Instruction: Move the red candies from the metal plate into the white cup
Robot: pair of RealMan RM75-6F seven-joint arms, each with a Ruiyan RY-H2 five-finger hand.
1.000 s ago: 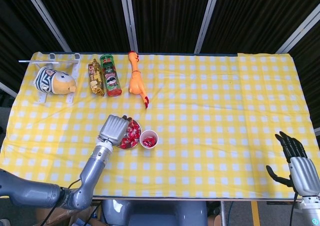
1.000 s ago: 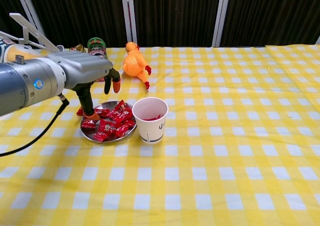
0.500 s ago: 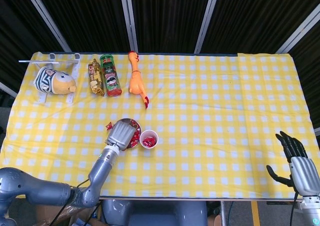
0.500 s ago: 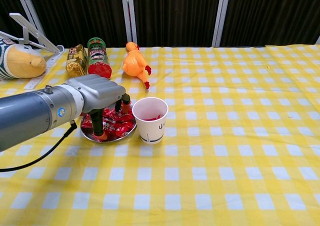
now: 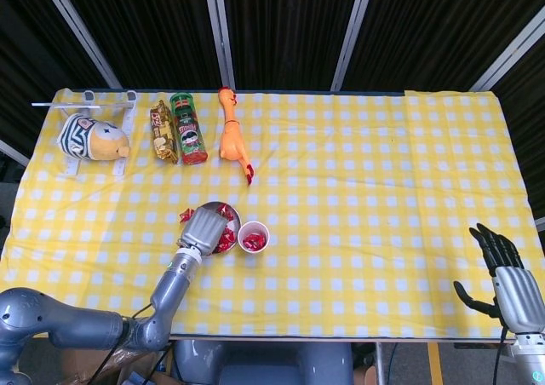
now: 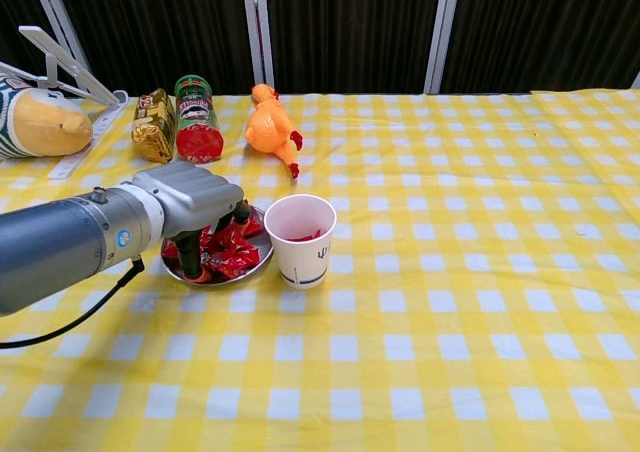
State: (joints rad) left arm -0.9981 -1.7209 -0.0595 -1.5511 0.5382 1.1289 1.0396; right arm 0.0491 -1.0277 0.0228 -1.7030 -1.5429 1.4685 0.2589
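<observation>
The metal plate (image 6: 256, 268) holds a pile of red candies (image 6: 228, 253) just left of the white cup (image 6: 300, 240), which has a few red candies inside. My left hand (image 6: 190, 204) is low over the plate's left half, fingers pointing down into the pile; whether they grip a candy is hidden. From above, the left hand (image 5: 203, 229) covers much of the plate (image 5: 228, 209), with the cup (image 5: 254, 236) to its right. One candy (image 5: 186, 215) lies by the plate's left rim. My right hand (image 5: 507, 274) hangs over the table's front right corner, fingers spread, empty.
Along the back left stand a plush toy (image 5: 92, 138) on a rack, a snack bag (image 5: 163, 133), a green chip can (image 5: 188, 128) and an orange rubber chicken (image 5: 232, 134). The yellow checked cloth (image 5: 383, 189) covers the table.
My left hand has come down from above the plate's left side and now sits lower, its fingers in the candy pile. The right hand has not moved.
</observation>
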